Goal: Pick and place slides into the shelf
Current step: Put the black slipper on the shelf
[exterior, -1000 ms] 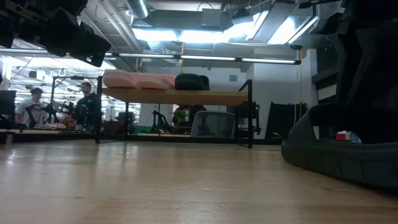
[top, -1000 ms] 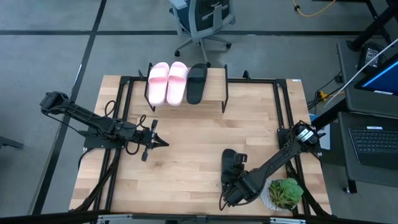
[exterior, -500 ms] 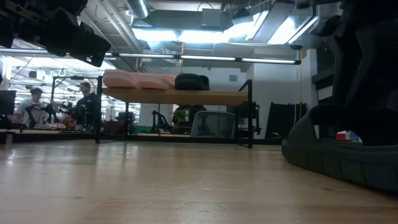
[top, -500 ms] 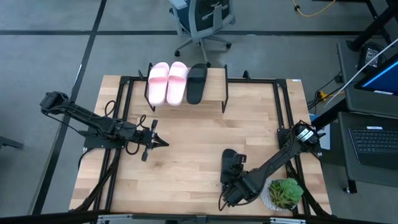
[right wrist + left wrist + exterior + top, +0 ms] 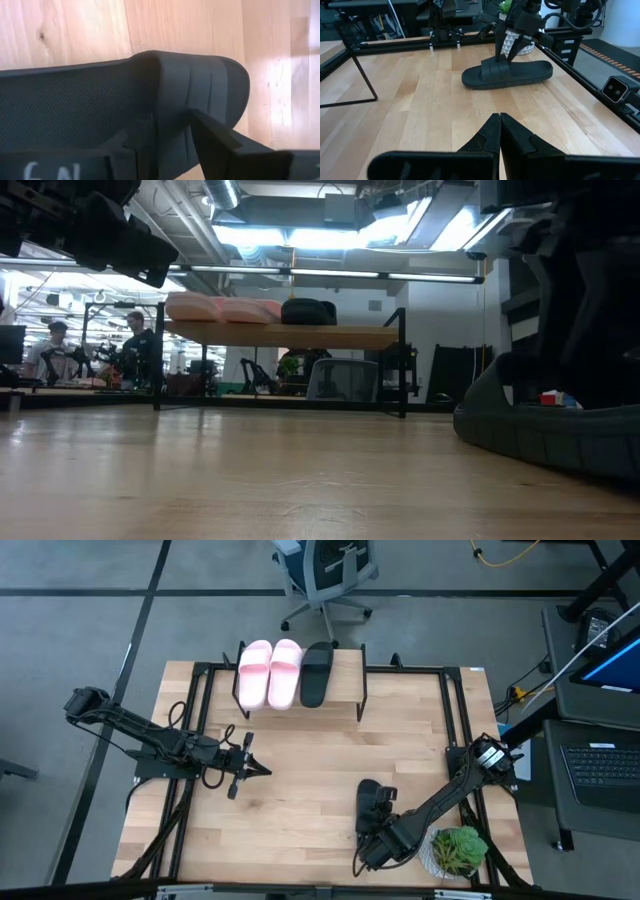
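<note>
High view: the last black slide (image 5: 371, 804) lies near the table's front-right, the right gripper (image 5: 383, 823) straddling its strap. It looks light and rubbery; grip the strap. The left gripper (image 5: 262, 771), pinched together, waits.

Two pale pink slide sandals (image 5: 269, 673) and one black slide sandal (image 5: 316, 672) are laid side by side on the light wooden-topped shelf (image 5: 345, 683). A second black slide sandal (image 5: 369, 803) lies flat on the tabletop, well apart.

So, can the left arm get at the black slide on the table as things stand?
Probably not cleanly: the right gripper is already on the black slide, though bare table lies between it and the shut left gripper.
</note>
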